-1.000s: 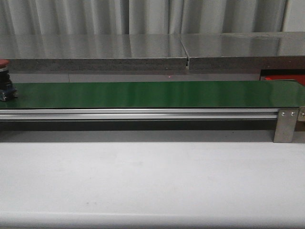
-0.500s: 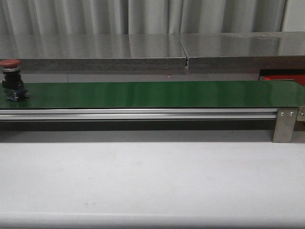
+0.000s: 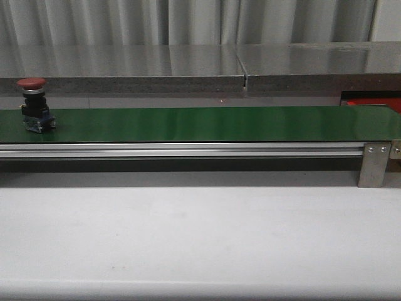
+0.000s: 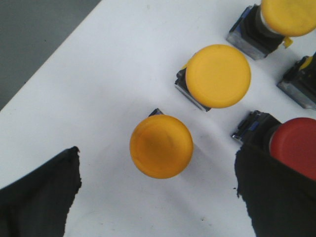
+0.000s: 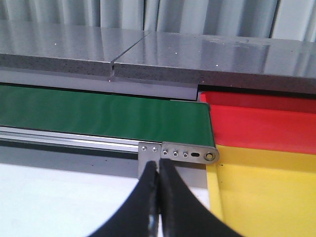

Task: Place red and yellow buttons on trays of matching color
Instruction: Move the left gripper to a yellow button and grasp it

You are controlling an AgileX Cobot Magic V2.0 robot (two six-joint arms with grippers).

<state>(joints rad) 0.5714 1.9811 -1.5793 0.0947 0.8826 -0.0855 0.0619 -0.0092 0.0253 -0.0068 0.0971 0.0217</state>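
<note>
Red button [image 3: 36, 105] carried further right along green belt [image 3: 207, 123], upright near left end. We wait: right gripper [image 5: 159, 197] pinched empty by red tray [image 5: 261, 126]; left gripper [image 4: 158, 197] spread over yellow button [image 4: 161, 146]. Next: catch at belt end.

this is looking like an industrial test cell or factory-style lab. a long green conveyor belt [image 3: 207, 123] is running across on an aluminium rail [image 3: 182, 150], with a grey metal bracket [image 3: 376, 164] holding its end. a grey stone-like ledge [image 3: 188, 66] and pleated grey curtain [image 3: 188, 22] are closing off the back. just beyond the right fingertips, a red tray [image 5: 261, 126] and a yellow tray [image 5: 266, 190] are sitting at the belt's end, like sorting bins.
</note>
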